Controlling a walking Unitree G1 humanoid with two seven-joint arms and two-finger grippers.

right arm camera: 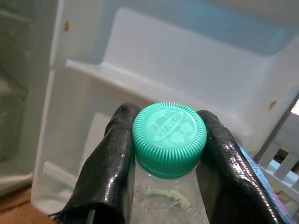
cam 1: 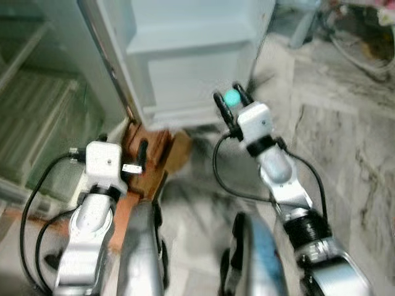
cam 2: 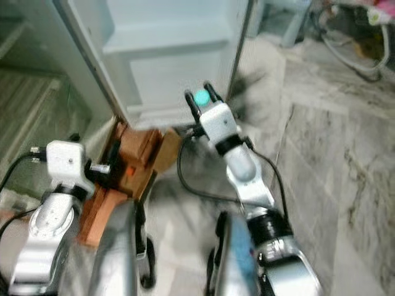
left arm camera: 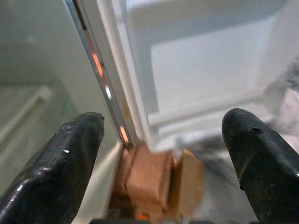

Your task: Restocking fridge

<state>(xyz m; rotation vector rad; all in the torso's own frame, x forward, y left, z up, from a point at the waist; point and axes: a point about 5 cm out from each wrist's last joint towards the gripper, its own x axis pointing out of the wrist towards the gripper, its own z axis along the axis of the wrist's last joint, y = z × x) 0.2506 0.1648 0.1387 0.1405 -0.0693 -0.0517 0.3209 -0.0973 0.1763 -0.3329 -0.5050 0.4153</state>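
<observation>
On a marble floor (cam 1: 345,142) before the open fridge door (cam 1: 191,55), the green-capped bottle (right arm camera: 169,140) is clamped in the right gripper (cam 1: 231,102), cap up before the door shelves at 12 o'clock, body showing below, while the left gripper (left arm camera: 163,154) gapes wide near 9 o'clock.

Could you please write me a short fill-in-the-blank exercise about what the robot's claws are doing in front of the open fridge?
1. The right claw is shut on a clear bottle with a ____ cap.
2. The left claw has its fingers ____ and holds nothing.
3. The bottle is held up in front of the open fridge ____ with its white shelves.
4. Low by the door's foot lie ____ cardboard boxes.

Missing words: green; open; door; brown
</observation>
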